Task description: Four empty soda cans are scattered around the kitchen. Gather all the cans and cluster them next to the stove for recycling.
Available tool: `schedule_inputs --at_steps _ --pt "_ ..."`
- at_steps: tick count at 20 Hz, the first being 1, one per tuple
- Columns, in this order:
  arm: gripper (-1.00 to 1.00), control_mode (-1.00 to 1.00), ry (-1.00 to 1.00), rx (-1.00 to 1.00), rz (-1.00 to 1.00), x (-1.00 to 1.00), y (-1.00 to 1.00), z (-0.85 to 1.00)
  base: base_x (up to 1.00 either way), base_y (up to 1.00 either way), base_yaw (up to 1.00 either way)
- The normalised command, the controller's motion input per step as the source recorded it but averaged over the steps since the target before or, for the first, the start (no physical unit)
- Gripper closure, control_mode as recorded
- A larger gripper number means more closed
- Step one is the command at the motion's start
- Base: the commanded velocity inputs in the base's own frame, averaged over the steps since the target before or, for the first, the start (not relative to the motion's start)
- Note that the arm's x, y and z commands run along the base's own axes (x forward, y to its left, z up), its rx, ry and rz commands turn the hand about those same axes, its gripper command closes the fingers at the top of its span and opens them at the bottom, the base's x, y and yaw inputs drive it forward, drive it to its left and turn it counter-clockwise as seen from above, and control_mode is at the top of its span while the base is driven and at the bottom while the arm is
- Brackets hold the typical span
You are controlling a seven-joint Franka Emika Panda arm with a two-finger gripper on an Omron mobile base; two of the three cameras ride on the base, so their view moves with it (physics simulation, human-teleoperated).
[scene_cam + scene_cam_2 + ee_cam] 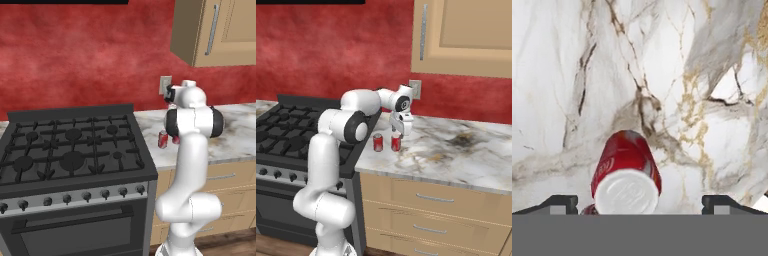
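Filling the lower left of the left base view, the stove [72, 150] stands against the red wall, its grates bare. Right of it runs the marble counter [456, 150], reaching the right edge of the right base view. Two red soda cans [378, 142] stand upright near the stove, side by side at mid-frame. Above the right-hand can [626, 175] hang the jaws [397, 131], spread wide, gripping nothing.

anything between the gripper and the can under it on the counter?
Nothing visible. The gripper hangs open right above the red can, fingertips spread either side of its silver top. A second red can stands beside, toward the stove.
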Motion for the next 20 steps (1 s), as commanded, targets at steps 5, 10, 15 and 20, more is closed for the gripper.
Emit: schedule_inputs --at_steps 5,10,15,20 --pt "-1.00 -1.00 -0.02 -0.06 0.00 -0.33 0.20 0.35 0.00 0.00 0.00" --pt "-1.00 -1.00 -0.05 -0.04 0.00 -0.43 0.19 0.20 0.00 0.00 0.00" --pt "-1.00 -1.00 -0.11 -0.01 0.00 -0.42 0.17 0.27 0.00 0.00 0.00" --pt "-1.00 -1.00 -0.04 0.00 0.05 -0.39 0.16 0.30 0.00 0.00 0.00"
